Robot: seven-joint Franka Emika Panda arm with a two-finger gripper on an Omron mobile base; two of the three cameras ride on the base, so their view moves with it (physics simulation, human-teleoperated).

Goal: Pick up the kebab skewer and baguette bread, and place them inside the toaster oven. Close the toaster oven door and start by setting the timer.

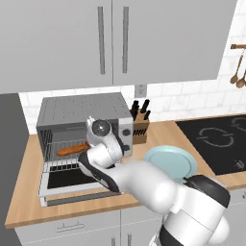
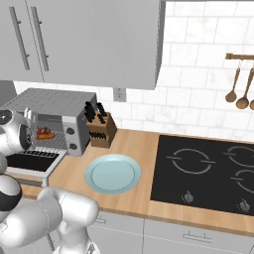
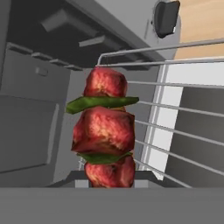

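Step in hand, as I judge it: setting the kebab skewer (image 3: 105, 131) down on the wire rack (image 3: 183, 127) inside the toaster oven (image 1: 84, 129). To do it well, lower until the meat rests on the rack bars, keep the stick roughly level, and let go only once it sits beside the baguette (image 1: 73, 149) rather than on top of it. Then pull straight back out over the door (image 1: 72, 185), which lies dropped open in front of the oven, so nothing gets dragged along.

The gripper's fingers stand apart, pinching the skewer at its near end; the fingertips themselves show on either side of the lowest meat chunk, but the exact contact is hard to see. In the right base view the skewer shows as a red spot inside the oven mouth.

The skewer: three glossy red-brown meat chunks stacked in a row, with thin green slices between them. The baguette is a slim orange-brown stick lying on the rack inside the oven, toward its left wall. The light blue plate (image 2: 112, 173) sits to the right of the oven.
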